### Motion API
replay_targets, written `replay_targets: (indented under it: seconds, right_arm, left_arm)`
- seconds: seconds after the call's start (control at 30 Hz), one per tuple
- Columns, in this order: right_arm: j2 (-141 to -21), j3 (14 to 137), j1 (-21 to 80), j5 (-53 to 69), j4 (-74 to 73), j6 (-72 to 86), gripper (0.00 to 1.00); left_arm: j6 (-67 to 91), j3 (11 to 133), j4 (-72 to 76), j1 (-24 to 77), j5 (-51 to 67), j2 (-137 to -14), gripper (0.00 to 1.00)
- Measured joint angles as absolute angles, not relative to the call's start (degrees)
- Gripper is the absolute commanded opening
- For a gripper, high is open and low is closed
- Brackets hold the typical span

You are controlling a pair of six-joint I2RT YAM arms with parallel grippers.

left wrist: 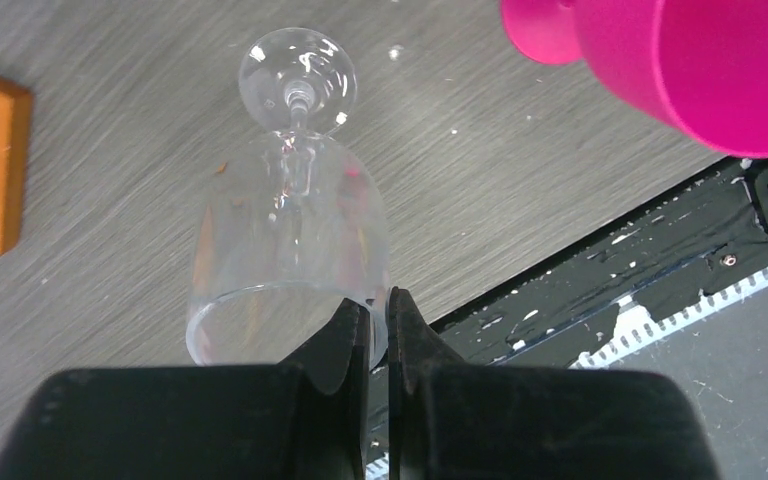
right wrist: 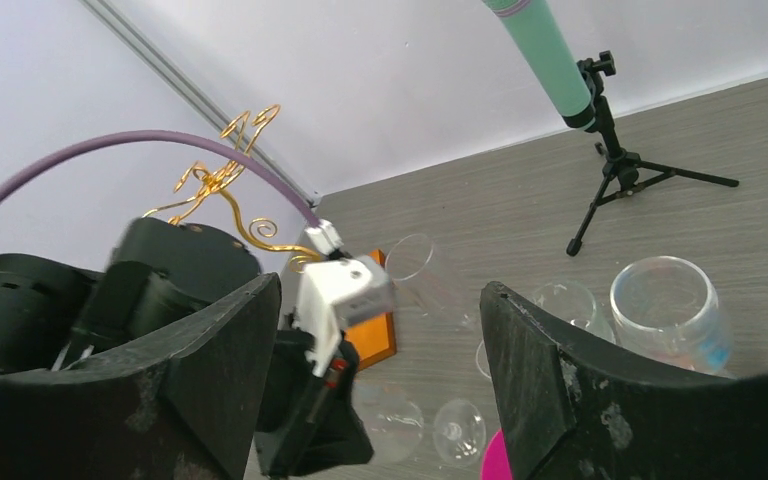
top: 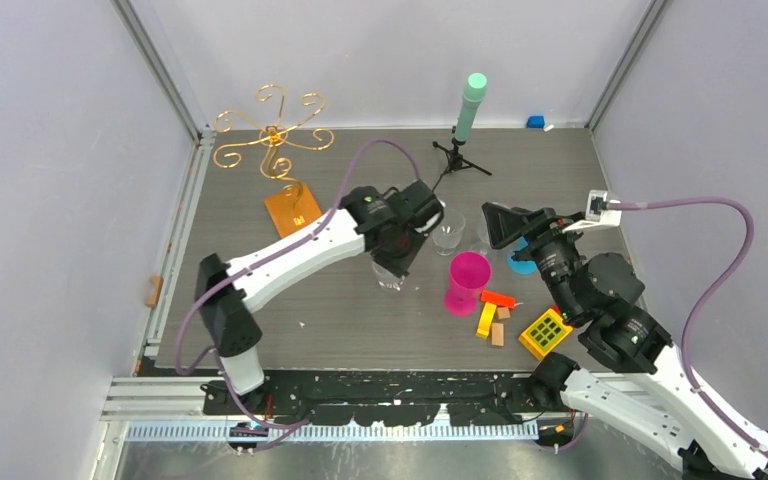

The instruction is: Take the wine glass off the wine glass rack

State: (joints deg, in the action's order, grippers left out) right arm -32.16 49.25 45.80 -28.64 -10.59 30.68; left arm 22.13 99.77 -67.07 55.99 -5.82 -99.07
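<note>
The gold wire wine glass rack (top: 272, 135) stands at the back left on its orange wooden base (top: 292, 208), with no glass on its scroll arms. My left gripper (top: 397, 258) is away from the rack, near the table's middle. It is shut on the rim of a clear wine glass (left wrist: 290, 240), one finger inside the bowl and one outside, with the foot (left wrist: 297, 75) pointing away. The glass shows low over the table in the right wrist view (right wrist: 405, 425). My right gripper (top: 500, 224) is open and empty, to the right of it.
A pink cup (top: 465, 283) stands right of the held glass. Other clear glasses (top: 448, 234) sit behind it. A black tripod with a mint-green cylinder (top: 470, 105) stands at the back. Coloured blocks (top: 493, 310), a yellow grid block (top: 546, 331) and a blue dish (top: 522, 264) lie at the right.
</note>
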Motion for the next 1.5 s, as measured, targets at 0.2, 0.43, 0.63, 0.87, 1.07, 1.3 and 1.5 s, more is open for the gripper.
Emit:
replay_targets:
  seconds: [0.2,0.43,0.63,0.87,1.07,1.3,1.5]
  right_arm:
    - [-30.11,47.55,45.80,-29.23,-12.29,31.64,0.78]
    - [-28.36,46.59,45.80,-29.54,-13.06,32.10,0.78]
    - [-26.98,46.26,45.80,-29.78,-13.39,32.34,0.78]
    - [-25.69,45.41,45.80,-30.11,-13.85,32.97,0.78]
    - [-25.08,45.41,45.80,-30.41,-14.52,33.10,0.78]
    - [-24.99,45.58,45.80,-30.81,-16.08,32.91,0.89]
    - [-27.18,51.55,45.80,-34.63,-22.33,32.40,0.92]
  left_arm:
    - [22.09,103.53,-66.96,59.20,-3.81,-104.44,0.00]
    - [22.17,104.95,-67.35,59.66,-1.85,-105.43,0.09]
    - [21.85,107.85,-68.95,59.61,-2.11,-107.46,0.31]
    - [20.25,114.19,-70.83,59.61,-5.41,-109.60,0.45]
    - [18.79,119.07,-71.40,59.61,-8.16,-109.34,0.61]
    - [17.82,115.00,-69.65,59.61,-9.63,-101.45,0.99]
    - [17.47,103.35,-62.02,59.61,-14.11,-82.70,1.00]
